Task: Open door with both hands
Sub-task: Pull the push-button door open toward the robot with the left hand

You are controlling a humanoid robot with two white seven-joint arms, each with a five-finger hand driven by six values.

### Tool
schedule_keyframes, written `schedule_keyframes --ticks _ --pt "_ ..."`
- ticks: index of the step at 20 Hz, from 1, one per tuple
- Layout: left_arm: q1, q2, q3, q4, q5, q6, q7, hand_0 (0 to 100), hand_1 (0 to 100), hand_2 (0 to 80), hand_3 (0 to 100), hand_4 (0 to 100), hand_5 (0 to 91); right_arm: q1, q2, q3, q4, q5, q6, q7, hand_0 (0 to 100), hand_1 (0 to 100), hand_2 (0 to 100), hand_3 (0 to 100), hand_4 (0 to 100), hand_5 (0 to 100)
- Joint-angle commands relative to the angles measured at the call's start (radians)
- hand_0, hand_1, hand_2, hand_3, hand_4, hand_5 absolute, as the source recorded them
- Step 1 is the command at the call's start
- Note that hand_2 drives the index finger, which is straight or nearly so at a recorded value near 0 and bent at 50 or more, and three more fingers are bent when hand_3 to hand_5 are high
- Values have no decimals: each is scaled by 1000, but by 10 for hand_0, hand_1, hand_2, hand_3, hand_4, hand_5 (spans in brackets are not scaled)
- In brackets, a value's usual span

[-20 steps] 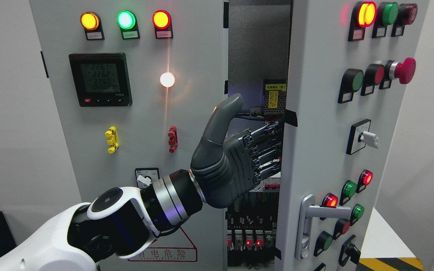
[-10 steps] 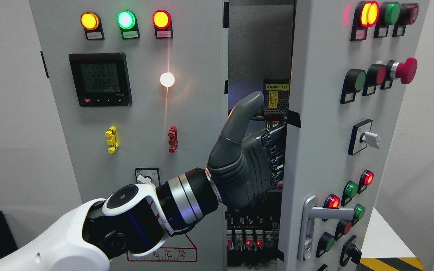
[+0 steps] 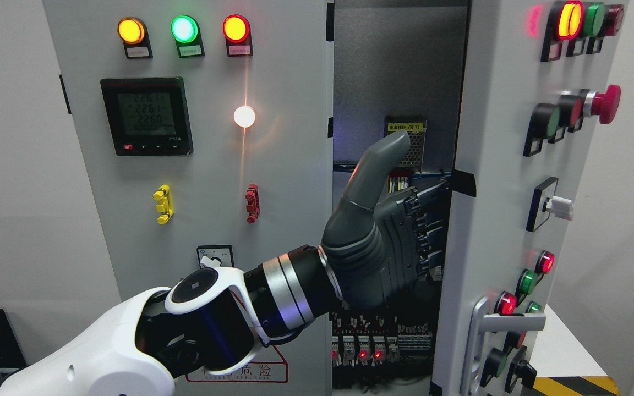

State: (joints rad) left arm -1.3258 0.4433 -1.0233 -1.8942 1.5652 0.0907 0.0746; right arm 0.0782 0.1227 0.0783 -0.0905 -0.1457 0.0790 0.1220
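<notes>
The grey cabinet's right door (image 3: 493,165) stands partly swung open, its face with buttons turned to the right. My left hand (image 3: 421,231), dark grey, reaches from the lower left into the gap. Its fingers (image 3: 430,212) lie straight against the door's inner edge, tips hidden behind it, and the thumb (image 3: 375,170) points up. It grips nothing. The silver door handle (image 3: 482,341) sits low on the right door, untouched. The left door (image 3: 212,165) stays shut. My right arm does not show.
Inside the cabinet (image 3: 394,71) are a power supply (image 3: 413,140), wiring and a row of breakers with red lights (image 3: 366,349). A red mushroom button (image 3: 606,103) sticks out from the right door. A white table (image 3: 559,352) with hazard tape (image 3: 570,385) stands at the lower right.
My left hand has moved right and slightly forward, and the right door has swung further open with it; the gap is wider and the door's face looks narrower.
</notes>
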Motion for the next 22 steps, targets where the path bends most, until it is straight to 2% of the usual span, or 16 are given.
schedule_keyframes --ticks 1,13,22 --pt "-6 -64 -32 1 1 0 -1 0 0 0 0 0 0 0 0 0 0 0 -1 -1 191 0 0 0 0 0" --pt "-23 -173 -92 21 -7 -2 -1 0 0 0 0 0 0 0 0 0 0 0 -1 -1 191 0 0 0 0 0" --pt "-41 -255 -90 79 -11 0 -1 0 0 0 0 0 0 0 0 0 0 0 -1 -1 191 0 0 0 0 0"
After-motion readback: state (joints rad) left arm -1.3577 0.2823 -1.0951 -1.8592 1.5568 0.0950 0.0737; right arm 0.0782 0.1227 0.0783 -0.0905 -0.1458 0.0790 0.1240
